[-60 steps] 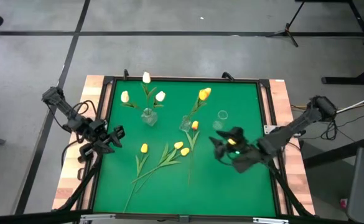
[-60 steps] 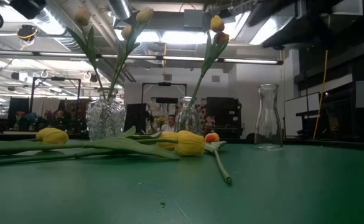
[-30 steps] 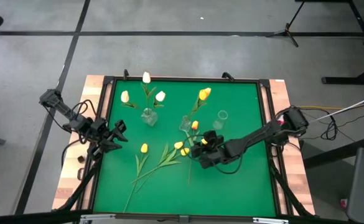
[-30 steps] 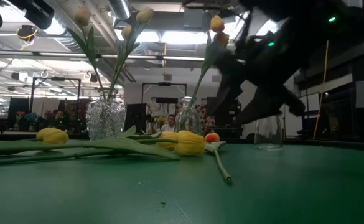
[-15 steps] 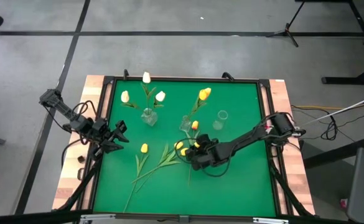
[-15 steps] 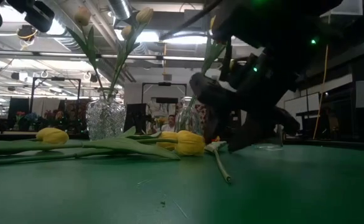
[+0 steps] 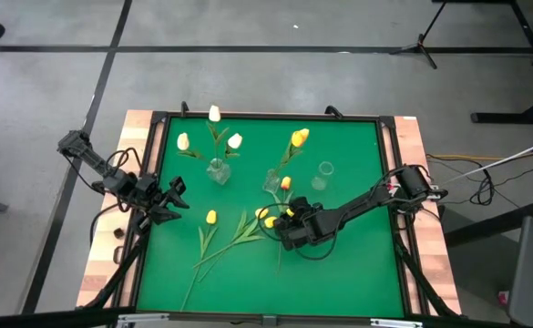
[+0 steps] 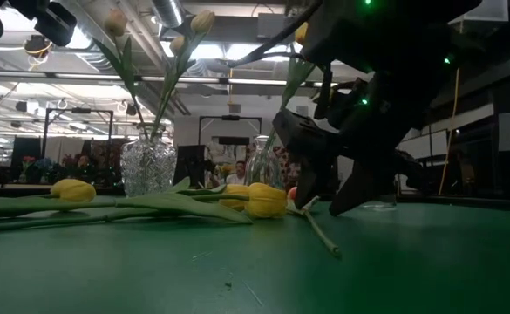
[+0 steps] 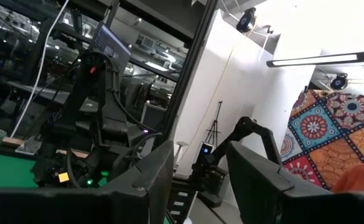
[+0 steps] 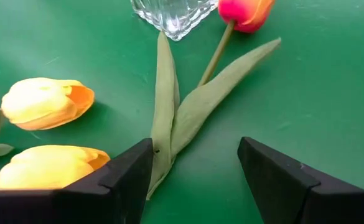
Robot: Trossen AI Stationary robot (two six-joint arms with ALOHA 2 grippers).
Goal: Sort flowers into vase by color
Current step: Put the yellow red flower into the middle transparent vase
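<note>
Green felt covers the table (image 7: 357, 264) inside its dark frame. Right claw (image 7: 287, 228) is low over the felt with its fingers (image 10: 126, 174) spread wide and holding nothing, straddling the leaves and stem of the orange-red tulip (image 10: 247, 11). That tulip lies flat, its bud just beside the base of the middle vase (image 7: 272, 181), its long axis running from the vase toward the claw and passing between the fingers. Two yellow tulips (image 10: 45, 102) lie just beside it, away from the vase. Left claw (image 7: 170, 196) waits at the table's left edge, parted and empty, well apart; the right arm is nearer.
</note>
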